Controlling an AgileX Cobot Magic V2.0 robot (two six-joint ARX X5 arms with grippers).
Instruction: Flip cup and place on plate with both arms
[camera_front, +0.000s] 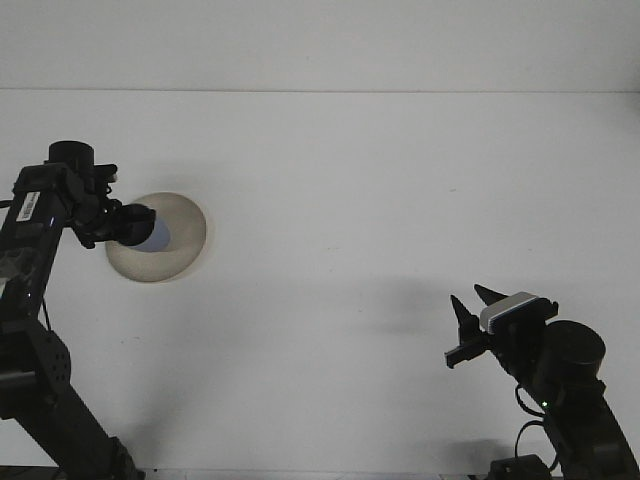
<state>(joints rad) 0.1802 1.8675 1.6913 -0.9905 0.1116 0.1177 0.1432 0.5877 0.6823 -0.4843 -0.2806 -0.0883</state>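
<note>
A round beige plate (172, 240) lies on the white table at the left. Over its left part my left gripper (140, 227) holds a pale blue cup (159, 236); the fingers are shut on the cup, whose light end faces right. I cannot tell whether the cup touches the plate. My right gripper (474, 312) stands at the lower right, far from the plate, open with nothing between its fingers.
The left arm (35, 300) rises along the left edge of the view. The right arm's base (565, 390) fills the lower right corner. The table's far edge meets a white wall (320, 45) at the back.
</note>
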